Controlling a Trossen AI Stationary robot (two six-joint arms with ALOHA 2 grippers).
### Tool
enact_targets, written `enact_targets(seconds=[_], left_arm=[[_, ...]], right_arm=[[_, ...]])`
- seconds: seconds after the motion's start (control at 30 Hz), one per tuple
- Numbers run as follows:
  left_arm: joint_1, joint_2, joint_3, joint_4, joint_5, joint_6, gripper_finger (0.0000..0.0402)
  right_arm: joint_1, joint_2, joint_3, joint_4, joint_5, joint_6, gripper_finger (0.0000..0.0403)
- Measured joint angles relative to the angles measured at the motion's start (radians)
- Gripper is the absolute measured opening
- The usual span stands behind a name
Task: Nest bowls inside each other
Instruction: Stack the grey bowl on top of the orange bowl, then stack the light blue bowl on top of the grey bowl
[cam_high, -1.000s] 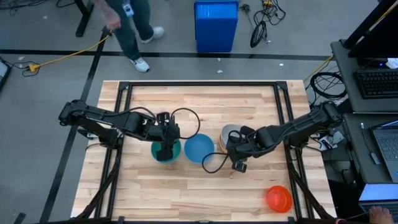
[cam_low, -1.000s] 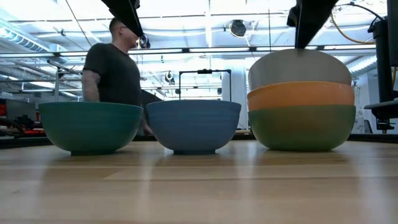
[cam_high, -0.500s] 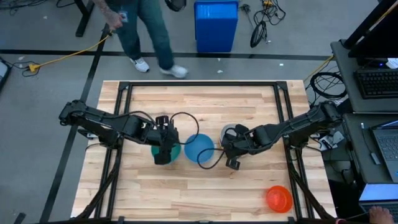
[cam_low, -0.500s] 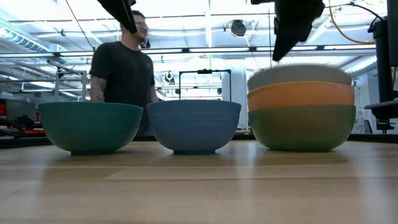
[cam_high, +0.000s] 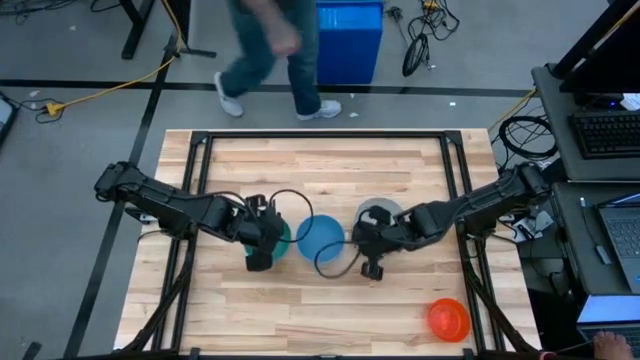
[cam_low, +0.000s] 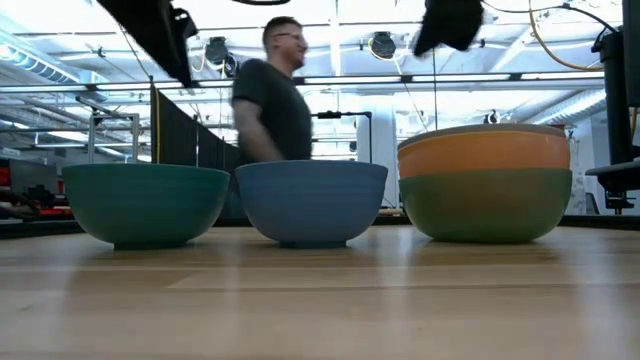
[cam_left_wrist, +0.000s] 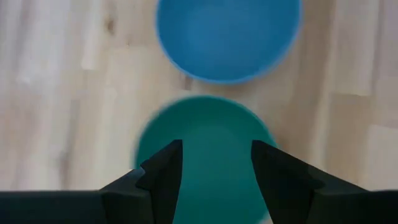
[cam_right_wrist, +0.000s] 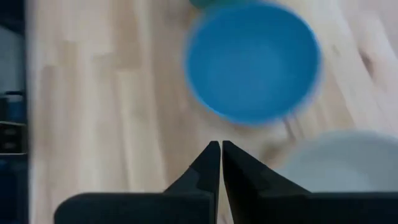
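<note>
A teal bowl (cam_left_wrist: 205, 155) and a blue bowl (cam_high: 320, 238) stand side by side on their bases at mid table. To their right is a stack: a grey-white bowl (cam_right_wrist: 339, 158) sunk inside an orange bowl (cam_low: 485, 155), which sits inside a sage green bowl (cam_low: 487, 205). A red-orange bowl (cam_high: 449, 318) stands alone near the near right corner. My left gripper (cam_left_wrist: 216, 149) hangs open above the teal bowl. My right gripper (cam_right_wrist: 221, 146) is shut, in the air over the wood between the blue bowl and the stack.
A person (cam_high: 275, 50) walks past beyond the table's far edge, beside a big blue bin (cam_high: 347, 40). Cables loop from both wrists over the middle of the table. Bare wood lies toward the near left and along the far side.
The grey-white bowl has dropped from a high perch on the orange bowl down into it, so that only its rim shows. My right gripper has risen off it, tipped, and gone toward the blue bowl. My left gripper has sunk a little toward the teal bowl.
</note>
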Motion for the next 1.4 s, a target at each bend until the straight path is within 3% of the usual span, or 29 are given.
enact_targets(seconds=[0.17,0.37,0.73,0.9,1.0,1.13,1.4], left_arm=[[-0.063,0.0,-0.007,0.008,0.115,-0.11,0.018],[-0.17,0.013,-0.007,0.073,0.065,-0.205,0.018],[-0.246,0.152,-0.008,0.078,-0.082,-0.284,0.018],[-0.246,0.187,-0.008,0.07,-0.092,-0.29,0.018],[-0.246,0.2,-0.008,0.07,-0.092,-0.29,0.018],[-0.247,0.201,-0.008,0.07,-0.094,-0.288,0.018],[-0.247,0.201,-0.013,0.078,-0.093,-0.258,0.018]], right_arm=[[0.032,0.024,0.0,0.12,-0.002,-0.157,0.0004],[0.018,0.102,0.0,0.155,-0.001,-0.246,0.0012],[-0.033,0.26,0.0,0.196,0.001,-0.402,0.0162],[-0.035,0.317,0.0,0.213,-0.004,-0.456,0.0197],[-0.04,0.341,0.0,0.228,-0.004,-0.477,0.0192],[-0.049,0.356,0.0,0.25,-0.003,-0.504,0.0155],[-0.061,0.363,0.001,0.252,-0.002,-0.564,0.0021]])
